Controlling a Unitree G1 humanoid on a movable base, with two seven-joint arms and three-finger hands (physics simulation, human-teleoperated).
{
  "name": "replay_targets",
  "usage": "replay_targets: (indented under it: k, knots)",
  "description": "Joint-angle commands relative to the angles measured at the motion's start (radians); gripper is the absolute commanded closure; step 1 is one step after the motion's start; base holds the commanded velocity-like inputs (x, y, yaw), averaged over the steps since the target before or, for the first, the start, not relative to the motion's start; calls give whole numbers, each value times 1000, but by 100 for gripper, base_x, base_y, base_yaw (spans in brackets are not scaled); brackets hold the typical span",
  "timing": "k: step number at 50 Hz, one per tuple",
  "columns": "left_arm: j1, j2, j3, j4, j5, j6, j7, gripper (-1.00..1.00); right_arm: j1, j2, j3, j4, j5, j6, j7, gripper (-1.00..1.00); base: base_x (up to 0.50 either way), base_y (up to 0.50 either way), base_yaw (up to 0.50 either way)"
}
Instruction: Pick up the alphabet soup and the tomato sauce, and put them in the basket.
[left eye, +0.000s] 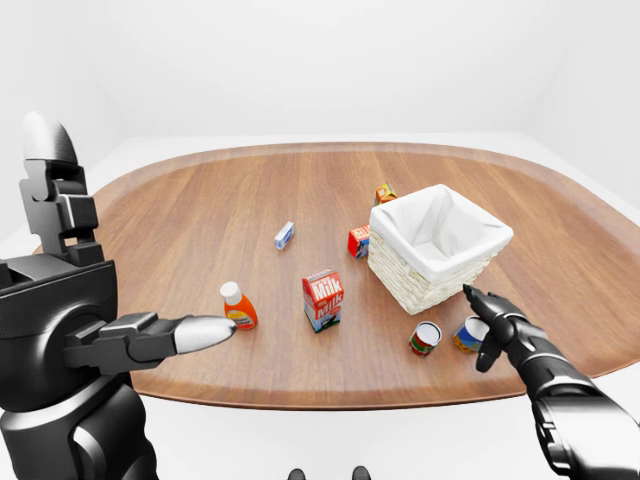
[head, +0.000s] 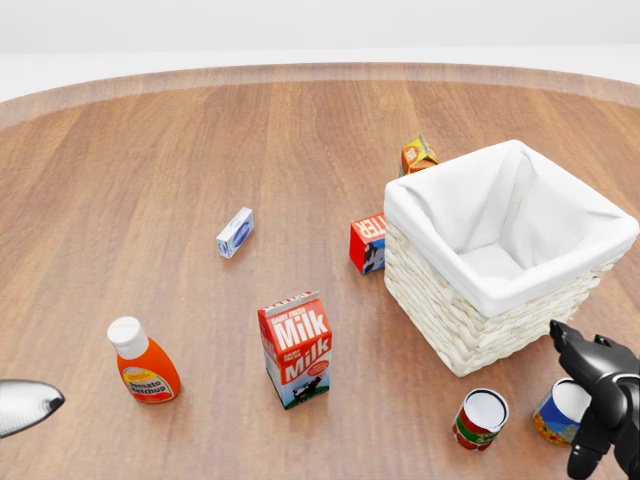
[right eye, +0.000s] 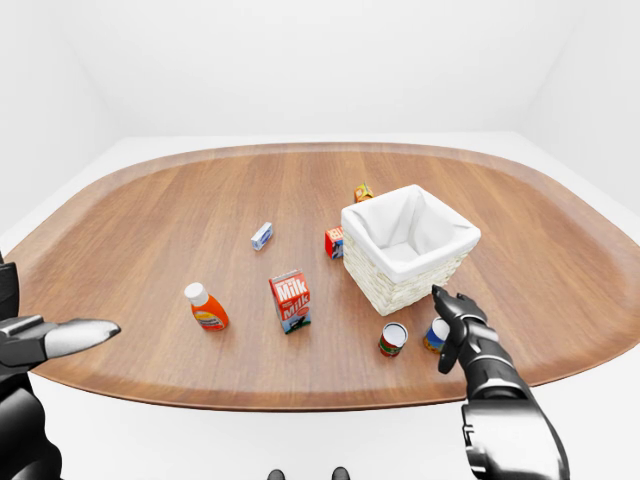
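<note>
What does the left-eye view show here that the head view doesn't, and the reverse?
Only the left-eye view shows the robot's dark torso and left arm, the whole right forearm, the table's near edge and the white room. Only the head view makes the smaller labels legible, such as "Tomato Ketchup" on the orange bottle. Both show the basket, empty, two cans standing beside it, the orange bottle, the small boxes, and the right hand, fingers open, by the blue-and-yellow can.

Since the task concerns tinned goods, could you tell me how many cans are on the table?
2. The red-labelled can stands below the basket in the head view. The blue-and-yellow can stands to its right, partly hidden by the right hand. None shows in the basket.
</note>
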Motion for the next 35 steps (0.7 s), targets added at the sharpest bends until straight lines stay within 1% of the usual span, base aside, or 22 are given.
replay_targets:
  k: [1, 14, 35]
  knots:
    - [2, 0, 3, 2, 1, 0, -1, -93, -13, 1, 4, 18, -19, 0, 0, -100, 0, 0, 0]
    - [8, -4, -7, 16, 18, 0, -8, -94, -26, 9, 5, 37, -32, 0, -7, -100, 0, 0, 0]
    - [12, -6, -2, 26, 23, 0, -16, -93, -37, 20, 7, 57, -61, 0, -10, -100, 0, 0, 0]
